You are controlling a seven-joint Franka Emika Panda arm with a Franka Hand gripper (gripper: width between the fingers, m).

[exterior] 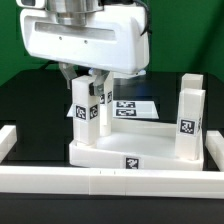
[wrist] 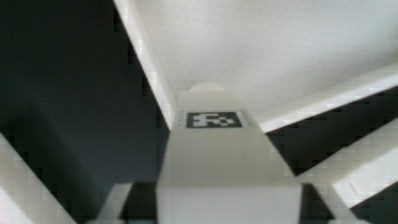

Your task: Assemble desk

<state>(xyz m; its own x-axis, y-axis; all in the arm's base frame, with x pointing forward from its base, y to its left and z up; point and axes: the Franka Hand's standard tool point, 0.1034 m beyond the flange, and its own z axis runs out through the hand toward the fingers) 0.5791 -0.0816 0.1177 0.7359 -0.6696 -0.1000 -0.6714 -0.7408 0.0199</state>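
The white tray-like tabletop (exterior: 120,152) lies on the black table, with a tag on its front rim. At its left corner a tagged white leg (exterior: 84,115) stands upright. My gripper (exterior: 86,80) comes down from above and is shut on the top of this leg. A second leg (exterior: 101,100) stands close beside it. Two more legs (exterior: 190,112) stand upright at the tabletop's right corner. In the wrist view the held leg (wrist: 215,135) runs between my fingers (wrist: 134,205), its tag facing the camera, with the tabletop (wrist: 267,50) beyond it.
The marker board (exterior: 132,104) lies flat behind the tabletop. A long white border rail (exterior: 110,181) runs along the front, with side pieces at the exterior view's left (exterior: 8,140) and right (exterior: 214,150). The black table (wrist: 63,80) shows beside the tabletop.
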